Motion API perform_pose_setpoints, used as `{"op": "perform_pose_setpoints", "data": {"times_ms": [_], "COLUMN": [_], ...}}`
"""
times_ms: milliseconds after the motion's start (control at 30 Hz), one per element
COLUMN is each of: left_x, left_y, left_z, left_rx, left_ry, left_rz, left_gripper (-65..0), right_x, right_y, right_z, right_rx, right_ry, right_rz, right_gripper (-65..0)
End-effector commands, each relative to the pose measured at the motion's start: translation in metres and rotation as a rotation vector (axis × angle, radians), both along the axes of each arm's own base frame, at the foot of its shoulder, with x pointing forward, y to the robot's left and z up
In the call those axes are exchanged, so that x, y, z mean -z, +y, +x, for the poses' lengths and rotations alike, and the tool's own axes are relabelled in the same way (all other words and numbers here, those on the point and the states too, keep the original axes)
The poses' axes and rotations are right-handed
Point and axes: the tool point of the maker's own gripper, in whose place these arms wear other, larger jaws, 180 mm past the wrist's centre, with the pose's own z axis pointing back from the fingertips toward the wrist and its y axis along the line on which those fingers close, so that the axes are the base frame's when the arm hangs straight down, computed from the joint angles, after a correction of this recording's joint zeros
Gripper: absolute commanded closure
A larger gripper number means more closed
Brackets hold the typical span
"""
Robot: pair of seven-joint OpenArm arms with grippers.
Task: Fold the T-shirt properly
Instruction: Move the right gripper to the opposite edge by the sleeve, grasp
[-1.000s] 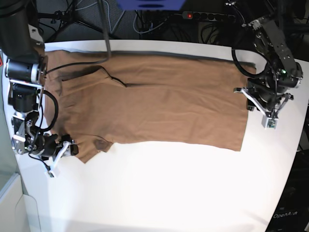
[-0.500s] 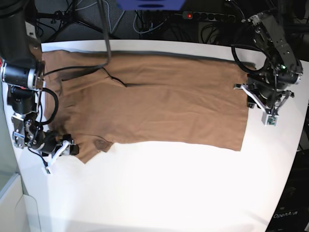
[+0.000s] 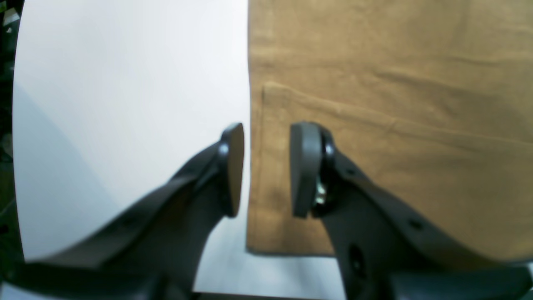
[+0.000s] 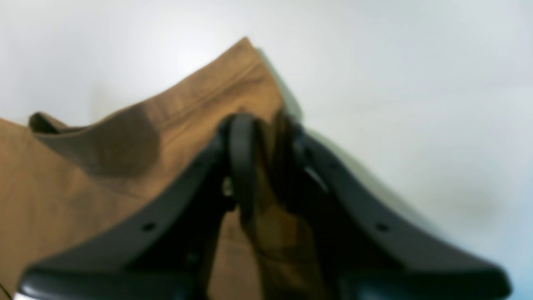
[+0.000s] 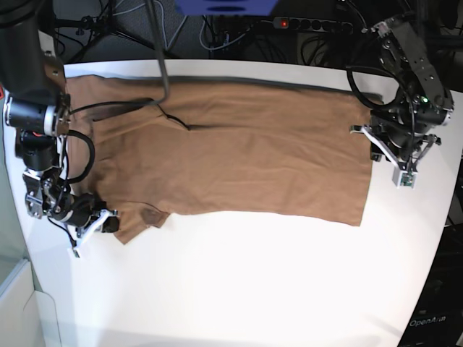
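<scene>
**Right jaws on sleeve edge, left jaws parted at hem**

T-shirt [image 5: 239, 148] lies spread flat on the white desk [image 5: 239, 282], long axis across the base view: sleeves and neck toward that view's left, bottom hem toward its right. Not folded across yet; one lengthwise layer edge shows in the left wrist view.

Right gripper [image 4: 266, 137]: jaws closing on a pinch of the sleeve edge, cloth visibly sandwiched between the pads and bunched below them. The view is blurred, so how deep the bite goes can't be told.

Left gripper [image 3: 264, 166]: jaws released, parted, straddling the hem edge near its corner. One pad is over bare desk, the other over cloth. No cloth pinched; whether the pads touch the desk can't be told.

Step in hand, as a judgement: take both ends before lifting. To do it well:
- Left jaws should drop until the lower pad slides under the hem, then close on all layers at the edge, not just the top one.
- Grab close to the corner so the hem doesn't sag when raised.
- Raise both ends together and level, keeping the cloth lightly taut.
- Risk: the right pinch looks shallow, so the sleeve could slip out under tension.
</scene>
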Motion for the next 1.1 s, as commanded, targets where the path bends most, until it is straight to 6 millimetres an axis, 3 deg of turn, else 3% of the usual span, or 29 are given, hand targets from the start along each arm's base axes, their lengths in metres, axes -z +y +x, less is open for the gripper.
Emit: {"op": "perform_pose_setpoints", "data": {"times_ms": [0, 100, 233, 333, 467, 767, 933, 1067], "left_x": [-0.012, -0.012, -0.012, -0.011, -0.012, -0.012, -0.018, -0.033], "left_y": [0.002, 0.002, 0.001, 0.001, 0.001, 0.0, 0.001, 0.004], "left_z": [0.009, 0.009, 0.009, 0.009, 0.009, 0.011, 0.018, 0.04], "left_rx": [0.004, 0.004, 0.006, 0.006, 0.006, 0.007, 0.002, -0.004], "left_ry": [-0.045, -0.046, -0.046, -0.044, -0.046, -0.05, -0.073, -0.122], "left_rz": [0.01, 0.009, 0.006, 0.005, 0.006, 0.0, 0.0, 0.001], "left_gripper": [-18.5, -18.5, -18.5, -18.5, -18.5, -18.5, -18.5, -18.5], "right_x": [-0.005, -0.002, -0.003, -0.02, -0.033, -0.061, -0.059, -0.054], "right_y": [-0.006, -0.006, -0.006, -0.01, -0.013, 0.003, 0.009, 0.009], "right_z": [0.002, -0.001, 0.0, 0.013, 0.013, -0.007, -0.021, -0.026], "right_rx": [-0.013, -0.013, -0.012, -0.017, -0.041, -0.14, -0.166, -0.166], "right_ry": [0.006, 0.013, 0.006, -0.064, -0.131, -0.296, -0.305, -0.293], "right_rz": [-0.023, -0.023, -0.022, -0.044, -0.088, -0.192, -0.209, -0.207], "right_gripper": [-4.8, -0.7, -0.7, -0.7, -0.7, -0.7, -0.7, -0.7]}}
